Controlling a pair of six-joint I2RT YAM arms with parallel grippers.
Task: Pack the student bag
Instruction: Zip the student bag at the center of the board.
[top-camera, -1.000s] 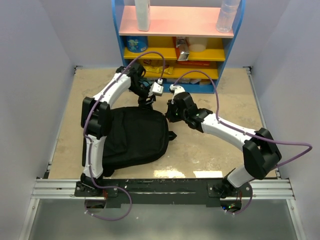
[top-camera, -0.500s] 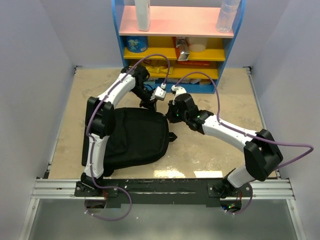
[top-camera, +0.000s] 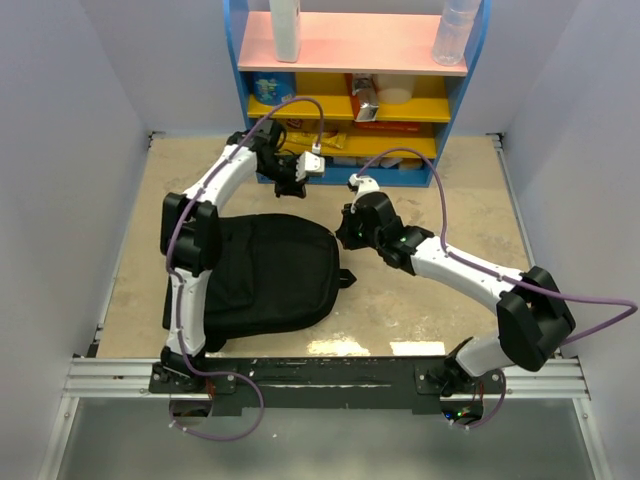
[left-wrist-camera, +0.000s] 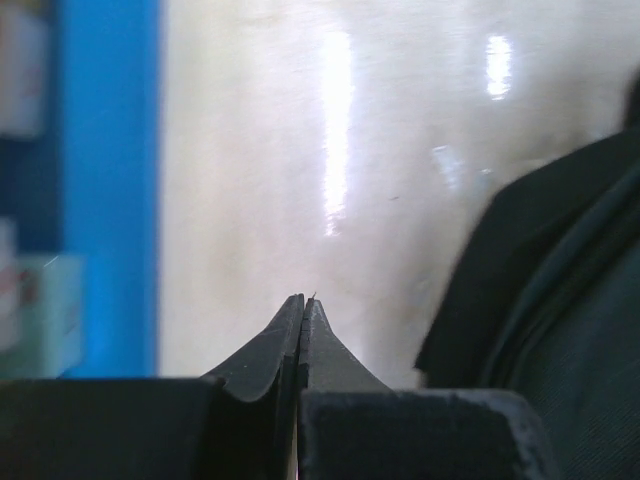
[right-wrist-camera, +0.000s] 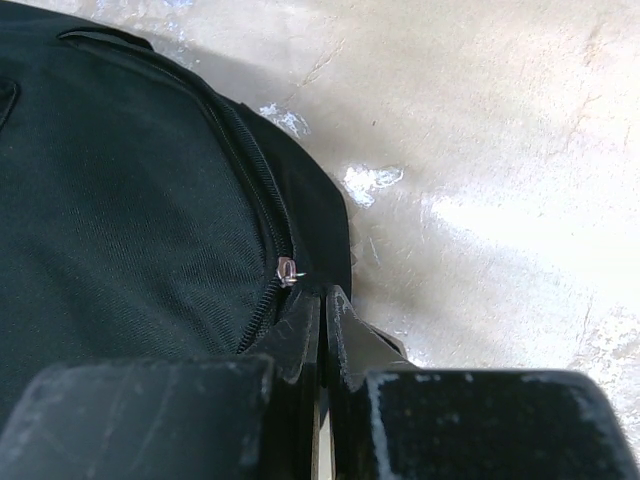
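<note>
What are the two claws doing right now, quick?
Left gripper: closed, holding nothing.
Right gripper: closed at the student bag's zipper; whether it pinches anything cannot be told.

One student bag (top-camera: 270, 275); two bottles (top-camera: 286, 30) (atop one shelf (top-camera: 360, 50)).

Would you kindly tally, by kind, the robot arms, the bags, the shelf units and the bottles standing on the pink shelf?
Robot arms: 2, the left arm and the right arm
Bags: 1, the black student bag
Shelf units: 1, the blue shelf unit
Bottles on the pink shelf: 2, the white bottle and the clear bottle
Total: 6
</note>
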